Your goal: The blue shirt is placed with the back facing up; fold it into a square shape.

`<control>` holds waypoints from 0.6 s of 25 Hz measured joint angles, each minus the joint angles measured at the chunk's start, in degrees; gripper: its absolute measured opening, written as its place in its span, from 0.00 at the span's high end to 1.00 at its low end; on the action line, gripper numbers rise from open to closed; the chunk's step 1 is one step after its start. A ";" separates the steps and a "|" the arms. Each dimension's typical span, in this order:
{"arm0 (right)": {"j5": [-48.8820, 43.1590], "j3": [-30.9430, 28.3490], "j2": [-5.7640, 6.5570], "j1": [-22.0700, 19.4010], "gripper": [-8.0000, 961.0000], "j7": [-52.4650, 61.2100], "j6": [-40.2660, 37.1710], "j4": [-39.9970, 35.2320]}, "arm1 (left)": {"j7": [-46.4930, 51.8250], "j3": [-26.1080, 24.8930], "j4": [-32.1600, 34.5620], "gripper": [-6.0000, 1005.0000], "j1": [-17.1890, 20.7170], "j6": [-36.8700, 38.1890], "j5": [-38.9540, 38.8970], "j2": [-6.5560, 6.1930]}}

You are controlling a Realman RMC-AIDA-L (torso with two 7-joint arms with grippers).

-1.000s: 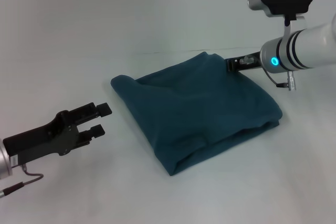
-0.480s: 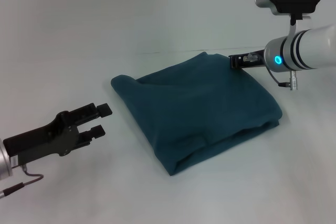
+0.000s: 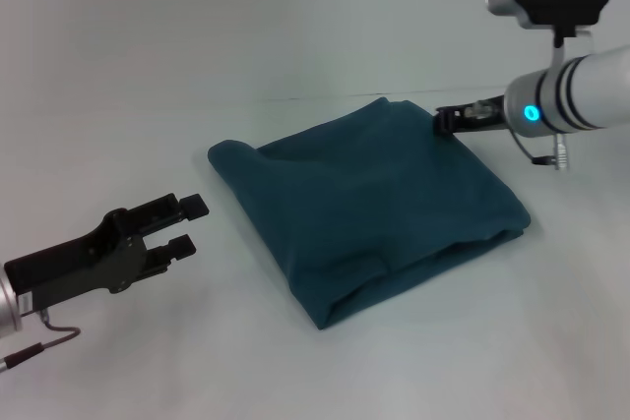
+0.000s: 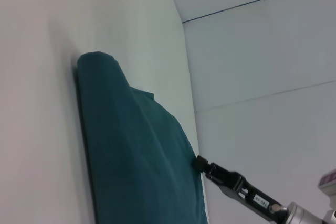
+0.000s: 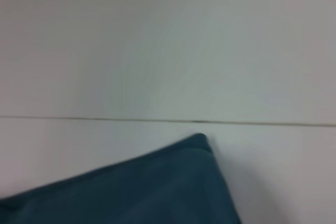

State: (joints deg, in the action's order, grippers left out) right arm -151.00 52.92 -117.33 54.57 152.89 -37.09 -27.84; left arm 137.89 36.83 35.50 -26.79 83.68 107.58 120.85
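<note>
Folded blue shirt (image 3: pixel 369 204) on white table (image 3: pixel 148 76) — left pincer (image 3: pixel 187 224) wide apart, right pincer (image 3: pixel 443 123) unclear.

No readable text anywhere — one small label, right arm, illegible

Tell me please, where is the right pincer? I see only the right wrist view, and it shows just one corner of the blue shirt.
Observer: In the head view the right pincer is at the far right edge of the blue shirt, with its tip against the cloth.
Operator: How does the shirt lie as a whole?
Observer: It lies folded in layers, roughly a square, on the white table.
Operator: And the left arm?
Observer: The left pincer is open and sits off the shirt's left side, apart from it.
</note>
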 joint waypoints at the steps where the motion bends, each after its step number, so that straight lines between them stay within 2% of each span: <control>1: -0.09 -0.04 0.39 -0.20 0.91 0.16 -0.59 -0.04 | -0.01 -0.02 0.00 0.22 0.03 0.00 0.00 0.00; 3: -0.11 -0.16 1.28 -0.88 0.91 0.75 -2.21 -0.78 | -0.05 -0.01 0.00 0.22 0.13 0.00 0.00 0.00; 6: 0.30 -0.91 3.08 -2.53 0.75 2.86 -7.12 -3.45 | -0.06 -0.12 0.00 0.22 0.19 0.05 0.00 0.00; 8: 1.80 -2.69 4.26 -4.28 0.65 2.85 -13.34 -6.39 | -0.10 -0.33 0.00 0.22 0.20 0.12 0.00 0.00; 12: 9.90 -6.70 6.19 -8.84 0.51 -1.67 -27.58 -11.80 | -0.19 -0.44 0.00 0.22 0.22 0.12 0.00 -0.06; 14: 13.06 -7.56 7.04 -10.25 0.44 -2.71 -31.82 -12.56 | -0.23 -0.45 0.00 0.22 0.27 0.05 0.00 -0.10; 15: 14.43 -7.77 7.36 -10.81 0.45 -3.06 -33.87 -12.56 | -0.26 -0.44 0.00 0.22 0.29 0.03 0.00 -0.10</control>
State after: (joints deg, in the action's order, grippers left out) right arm -136.57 45.15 -109.97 43.75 149.83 -70.96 -40.40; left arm 137.62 36.39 35.51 -26.49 83.71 107.58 120.76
